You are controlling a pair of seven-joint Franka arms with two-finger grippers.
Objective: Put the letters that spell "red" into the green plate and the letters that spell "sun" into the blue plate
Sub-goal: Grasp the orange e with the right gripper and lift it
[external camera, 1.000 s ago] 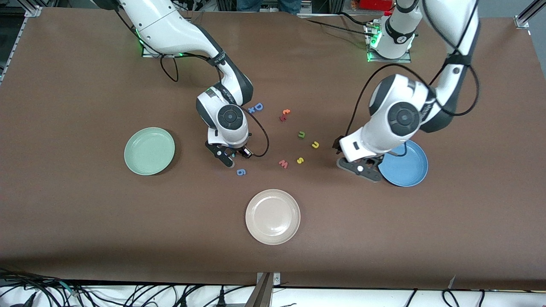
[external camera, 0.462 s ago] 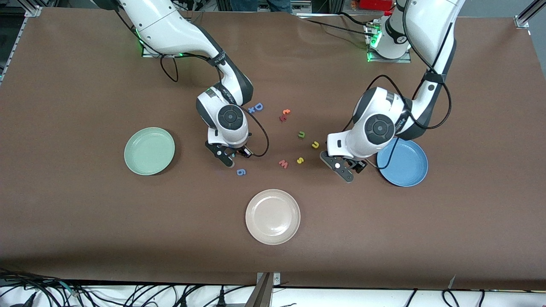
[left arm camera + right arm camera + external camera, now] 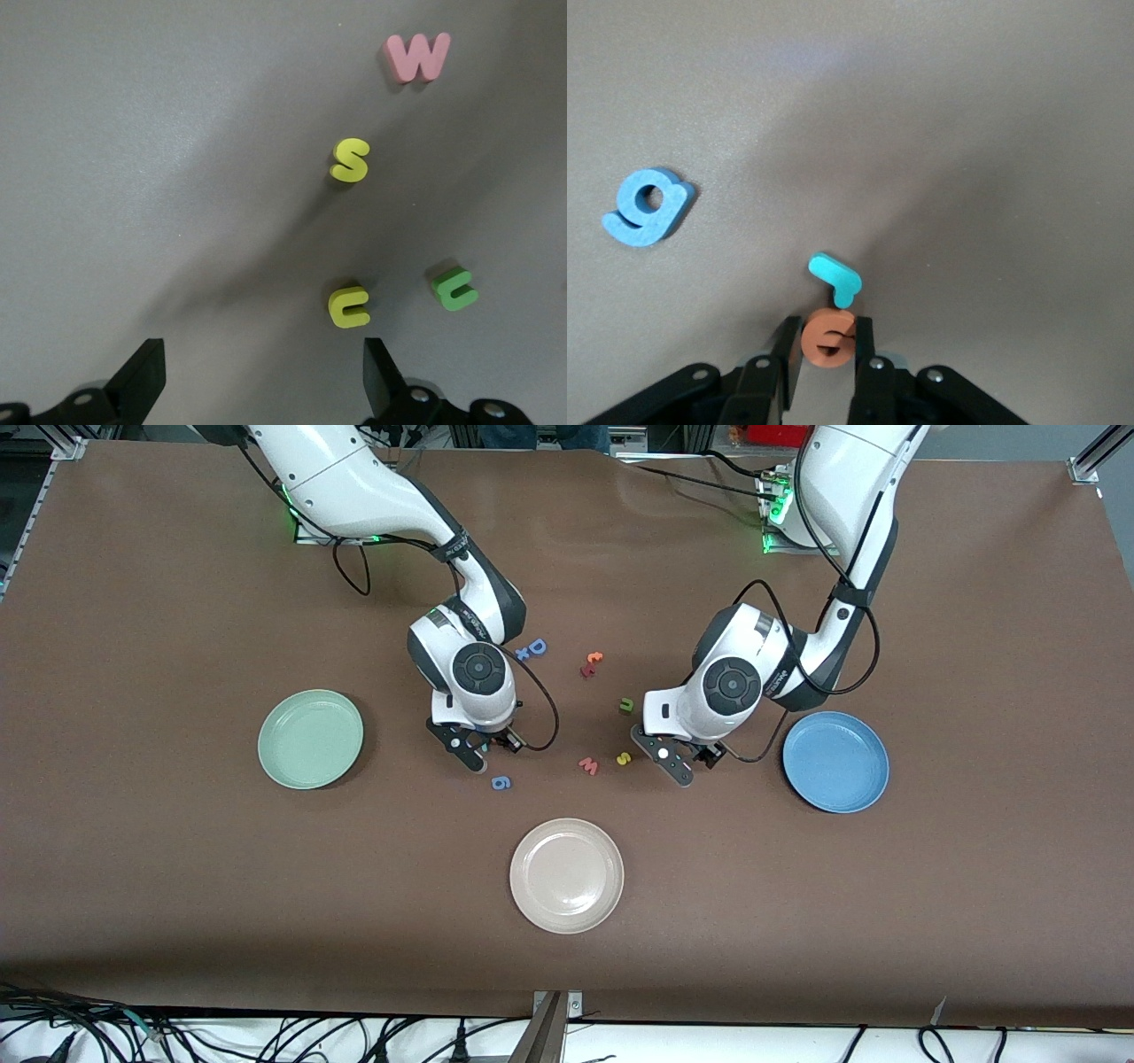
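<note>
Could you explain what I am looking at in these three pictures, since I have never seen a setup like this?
Two white robot arms work at a brown table. One picture looks down from across the table; the other two come from cameras on the arms' wrists.

On the table lie a green plate, a blue plate, a beige plate and small foam letters.

The right gripper is down at the table, closed on an orange "e", with a teal "r" just past it and a blue "6" nearby.

The left gripper is open over a yellow "u", near a green "u", a yellow "s" and a pink "w".
</note>
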